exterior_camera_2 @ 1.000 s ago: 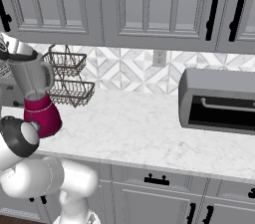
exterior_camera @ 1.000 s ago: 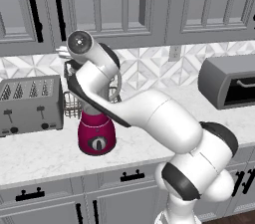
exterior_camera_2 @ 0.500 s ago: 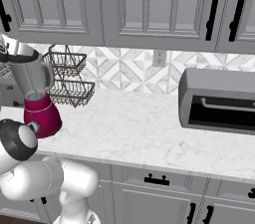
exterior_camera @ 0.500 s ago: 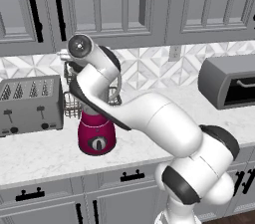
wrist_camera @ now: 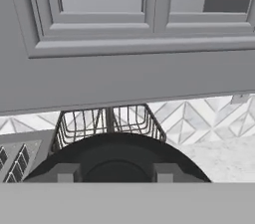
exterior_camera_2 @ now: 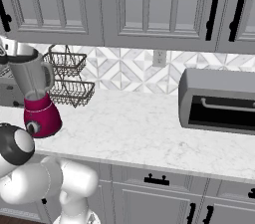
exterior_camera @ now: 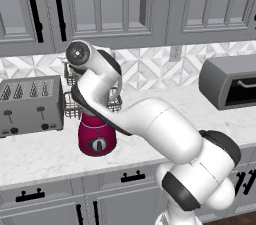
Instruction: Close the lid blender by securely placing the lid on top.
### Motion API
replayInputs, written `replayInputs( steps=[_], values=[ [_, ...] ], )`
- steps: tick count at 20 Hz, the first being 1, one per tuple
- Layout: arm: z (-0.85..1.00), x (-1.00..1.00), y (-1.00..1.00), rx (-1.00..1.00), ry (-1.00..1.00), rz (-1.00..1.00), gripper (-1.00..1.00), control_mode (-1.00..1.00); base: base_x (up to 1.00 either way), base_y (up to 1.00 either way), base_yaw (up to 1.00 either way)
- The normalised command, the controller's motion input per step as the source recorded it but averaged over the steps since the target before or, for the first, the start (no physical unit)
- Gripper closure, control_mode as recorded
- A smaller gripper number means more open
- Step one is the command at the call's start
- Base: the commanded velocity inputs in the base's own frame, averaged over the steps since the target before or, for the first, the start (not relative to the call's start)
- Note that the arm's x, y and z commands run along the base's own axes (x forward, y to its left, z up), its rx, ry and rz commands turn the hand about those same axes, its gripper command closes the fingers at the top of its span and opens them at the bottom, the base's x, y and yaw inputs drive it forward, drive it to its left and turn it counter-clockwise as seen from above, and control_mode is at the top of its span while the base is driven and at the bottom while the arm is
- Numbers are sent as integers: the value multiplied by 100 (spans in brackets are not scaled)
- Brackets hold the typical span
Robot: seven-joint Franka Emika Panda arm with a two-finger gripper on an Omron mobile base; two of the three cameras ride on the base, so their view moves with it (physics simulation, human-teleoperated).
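fingers: two grey tips [wrist_camera: 67,173] rise at the bottom of the hand view, set against the black lid [wrist_camera: 117,161], one on each side of its raised middle; they look clenched on it
gripper: [wrist_camera: 117,174] held at the lid; in the left base view the arm [exterior_camera: 145,119] covers it
lid: round, black and flat, lying across the lower part of the hand view; in the right base view a dark cap [exterior_camera_2: 22,58] sits level on the jar's mouth, though whether it is fully seated cannot be told
blender: [exterior_camera_2: 37,101] stands on the counter [exterior_camera_2: 149,128] near its front edge, at the far left of the right base view; magenta base with a round grey dial [exterior_camera: 98,144], clear tapered jar with a side handle
jar contents: nothing can be made out inside the clear jar
wire baskets: a two-tier rack [exterior_camera_2: 69,78] stands just behind the blender, against the tiled wall; both tiers look bare, and in the hand view the wire mesh [wrist_camera: 107,121] shows just past the lid
toaster: [exterior_camera: 31,104] grey, four slots, beside the blender on its left in the left base view; the slots look bare
toaster oven: [exterior_camera_2: 219,101] grey with a dark door and a bar handle, well apart from the blender, at the far end of the counter
cabinets: [exterior_camera_2: 124,4] grey panelled doors with black handles, above the counter
writing: no readable labels or brand marks
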Motion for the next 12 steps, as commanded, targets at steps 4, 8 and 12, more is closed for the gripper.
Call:
replayInputs(
  steps=[4,8,12],
  values=[
    [-30,0,-32,-2,-3,0,100,-100,0,0,0],
    [-35,0,-29,0,0,0,100,-100,0,0,0],
    [-37,0,-31,0,0,0,100,-100,0,0,0]
  ],
)
